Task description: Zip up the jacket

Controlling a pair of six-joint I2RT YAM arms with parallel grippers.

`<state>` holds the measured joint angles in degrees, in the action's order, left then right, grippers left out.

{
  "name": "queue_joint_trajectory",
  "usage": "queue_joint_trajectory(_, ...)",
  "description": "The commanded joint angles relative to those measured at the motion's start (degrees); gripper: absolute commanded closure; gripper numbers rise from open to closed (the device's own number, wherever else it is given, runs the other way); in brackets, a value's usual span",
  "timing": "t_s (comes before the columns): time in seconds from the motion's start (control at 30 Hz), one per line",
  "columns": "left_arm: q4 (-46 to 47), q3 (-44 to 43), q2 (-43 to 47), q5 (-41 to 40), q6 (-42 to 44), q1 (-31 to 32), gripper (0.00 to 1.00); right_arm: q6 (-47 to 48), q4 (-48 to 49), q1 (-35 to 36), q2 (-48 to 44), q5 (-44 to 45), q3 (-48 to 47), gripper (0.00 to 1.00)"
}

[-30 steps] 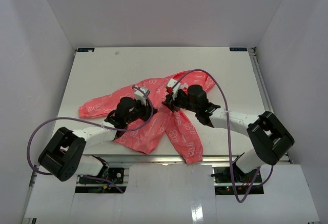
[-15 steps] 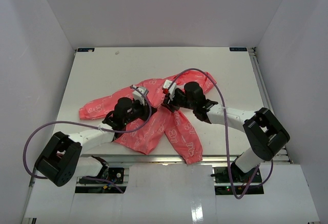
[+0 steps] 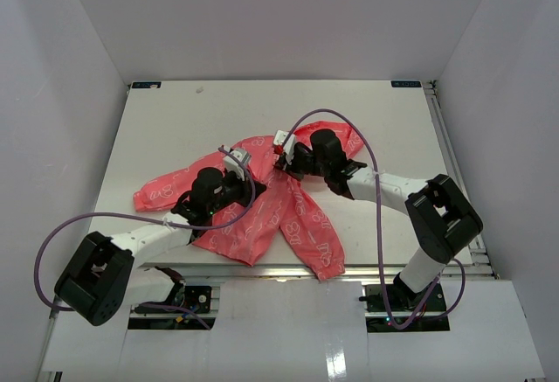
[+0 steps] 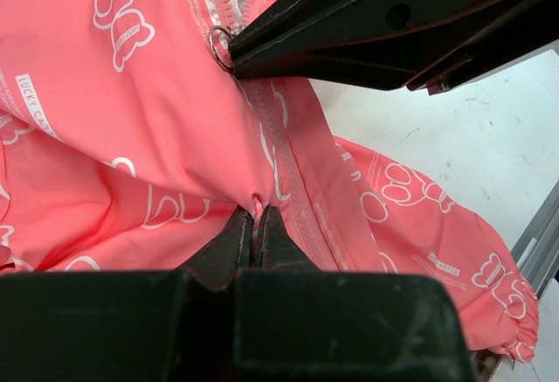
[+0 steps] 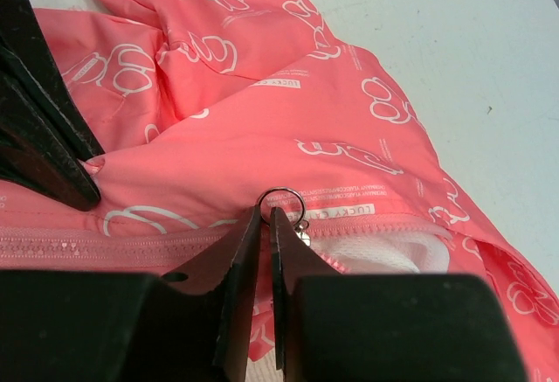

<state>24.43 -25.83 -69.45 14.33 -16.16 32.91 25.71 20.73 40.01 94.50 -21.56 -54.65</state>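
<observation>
The coral-pink jacket (image 3: 262,216) with white print lies on the white table, its front zipper running between my two grippers. My left gripper (image 3: 234,183) is shut on a pinch of jacket fabric (image 4: 255,200) beside the closed zipper. My right gripper (image 3: 286,160) is shut on the zipper pull's metal ring (image 5: 281,197), which shows past its tips. In the left wrist view the ring (image 4: 218,43) sits at the right gripper's tips. White lining (image 5: 384,255) shows beyond the pull where the jacket stands unzipped.
The white table (image 3: 175,120) has raised grey rails along its right edge (image 3: 445,155) and near edge. White walls close in the back and sides. Purple cables (image 3: 349,128) loop over both arms.
My right gripper has closed on the pull ring. My left gripper shifted slightly left and up, holding the fabric. The jacket's upper part shifted with them.
</observation>
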Motion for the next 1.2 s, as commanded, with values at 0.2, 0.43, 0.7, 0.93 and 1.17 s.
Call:
queue_joint_trajectory(0.2,2.5,-0.1,1.2,1.6,-0.4,0.2,1.0,-1.9,3.7,-0.5,-0.2,2.1,-2.0,0.89)
queue_joint_trajectory(0.43,2.3,-0.1,1.3,1.5,-0.4,0.2,1.0,-2.4,5.7,-0.5,-1.7,4.6,-1.4,0.92)
queue_joint_trajectory(0.7,2.1,0.1,1.6,1.0,-0.4,0.2,1.0,-4.7,5.6,-1.2,-1.8,5.8,-2.0,0.92)
queue_joint_trajectory(0.93,1.9,0.1,1.6,1.0,-0.3,0.2,1.0,-8.2,5.5,-1.7,-3.4,7.9,-1.4,0.92)
queue_joint_trajectory(1.17,2.3,0.6,1.5,1.9,0.2,0.2,1.0,-13.8,-4.1,-8.8,-0.1,-10.2,-9.9,0.58)
